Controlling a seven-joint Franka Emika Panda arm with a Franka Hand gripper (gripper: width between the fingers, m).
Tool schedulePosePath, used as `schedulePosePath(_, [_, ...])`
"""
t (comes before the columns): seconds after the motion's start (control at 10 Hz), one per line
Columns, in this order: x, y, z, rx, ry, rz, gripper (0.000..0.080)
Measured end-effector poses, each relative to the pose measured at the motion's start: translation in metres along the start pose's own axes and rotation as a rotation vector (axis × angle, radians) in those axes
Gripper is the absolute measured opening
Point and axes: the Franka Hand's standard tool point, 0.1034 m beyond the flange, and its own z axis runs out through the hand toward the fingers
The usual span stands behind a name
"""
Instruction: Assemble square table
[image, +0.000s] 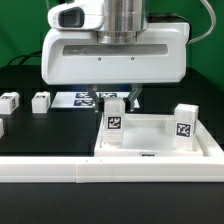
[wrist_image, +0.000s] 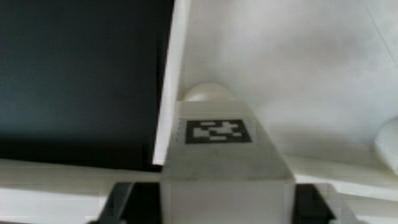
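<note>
The bench is matte black, with a green backdrop behind it and a long white rail along its near edge. The marker board lies flat at the far side. The square table slab sits near, on the exterior view's right, against the rail. My end effector hangs over the slab's left edge, fingers clamped on either side of an upright tagged leg. A second leg stands at the slab's right side. Three more white pieces lie well apart, far left.
</note>
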Motion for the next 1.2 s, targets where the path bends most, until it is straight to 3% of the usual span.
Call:
schedulePosePath(0.3, [-0.0004,-0.0049,0.0007,0.017,-0.002,0.343,0.0291])
schedulePosePath(1.2, [-0.0005,-0.0095,0.0010,0.022,-0.010,0.942,0.0291])
